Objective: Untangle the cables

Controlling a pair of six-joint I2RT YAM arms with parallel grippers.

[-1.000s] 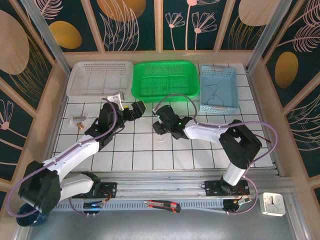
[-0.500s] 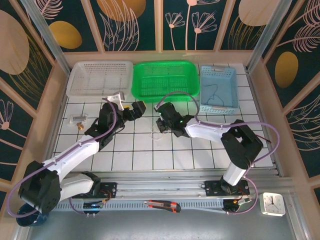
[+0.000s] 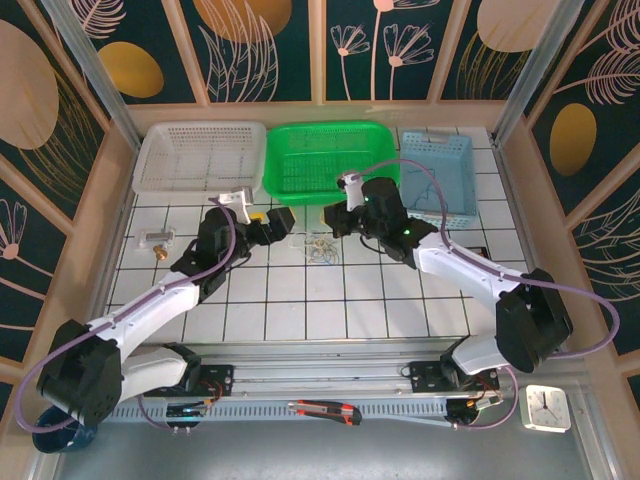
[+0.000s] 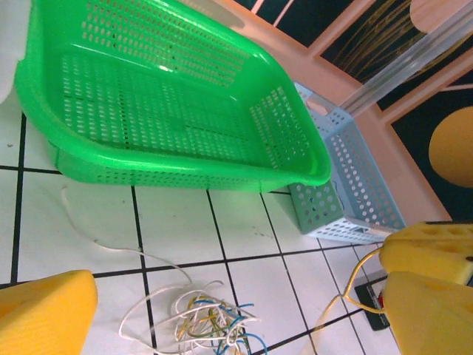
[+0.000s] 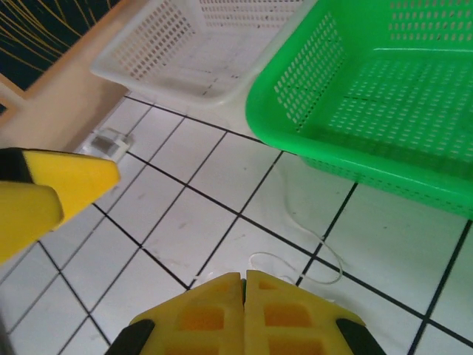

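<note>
We are seeing the cables [image 3: 320, 249] lying in a loose clump mid-frame in the top view, on the table [image 3: 400, 300] just below the green basket [image 3: 330, 160]; the left gripper [image 3: 279, 221] is gaping wide beside them, gripping nothing; the right gripper [image 3: 335, 220] is pressing its fingers [image 5: 214, 310] together; whether they are pinching a strand, we cannot tell.
</note>
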